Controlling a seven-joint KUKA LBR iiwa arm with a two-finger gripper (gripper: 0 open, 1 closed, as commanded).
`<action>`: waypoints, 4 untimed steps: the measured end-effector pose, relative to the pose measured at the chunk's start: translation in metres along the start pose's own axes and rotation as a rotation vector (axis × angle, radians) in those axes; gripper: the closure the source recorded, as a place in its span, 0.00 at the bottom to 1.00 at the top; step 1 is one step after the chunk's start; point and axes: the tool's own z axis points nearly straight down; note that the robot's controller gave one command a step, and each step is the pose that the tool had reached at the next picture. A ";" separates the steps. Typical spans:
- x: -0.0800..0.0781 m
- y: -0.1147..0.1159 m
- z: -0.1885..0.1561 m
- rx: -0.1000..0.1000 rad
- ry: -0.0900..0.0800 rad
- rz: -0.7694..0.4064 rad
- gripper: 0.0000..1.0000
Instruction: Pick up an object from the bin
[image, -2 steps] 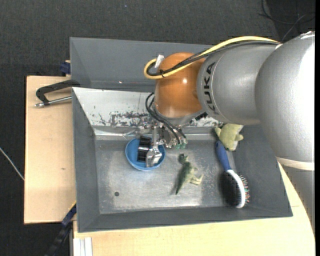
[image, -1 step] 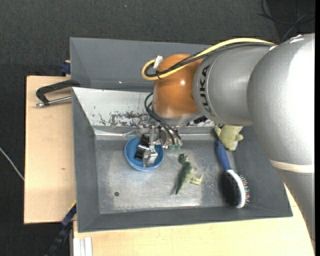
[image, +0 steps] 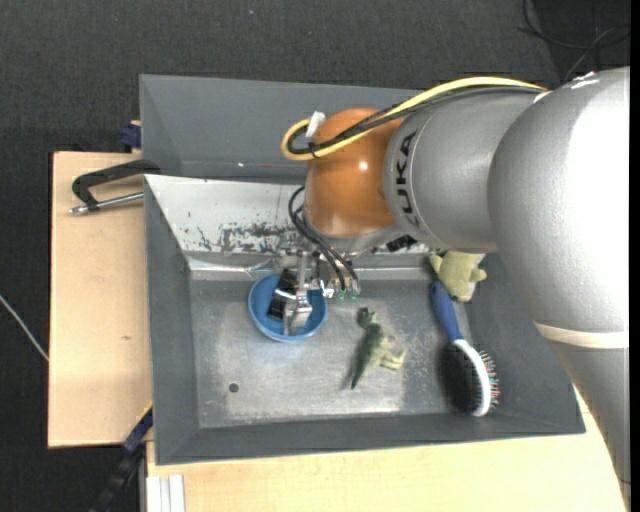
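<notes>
The grey bin held only a few things, spread loosely across its floor. A small round blue bowl sat to the left of the middle, close to the far wall. Right of it, near the middle of the floor, lay a thin green toy lizard, stretched from far to near, with its pale legs on the right. Further right lay a hairbrush with a blue handle pointing to the far side and a dark, bristly head toward the near wall. A pale yellow lump rested by the far end of that handle, close to the far wall.

The arm reached in from the right, its orange cover hanging above the far wall. The gripper hung down from it over the blue bowl, its tip within the bowl's outline and covering the bowl's right part. Whether it was wide or narrow could not be told, nor whether it touched the bowl or held anything. The bowl sat flat on the bin floor, well apart from the lizard and the brush.
</notes>
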 end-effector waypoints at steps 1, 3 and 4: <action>0.000 0.001 -0.001 -0.002 0.000 0.000 1.00; -0.005 0.003 -0.059 0.002 0.000 -0.001 1.00; -0.008 0.004 -0.093 0.002 0.000 -0.002 1.00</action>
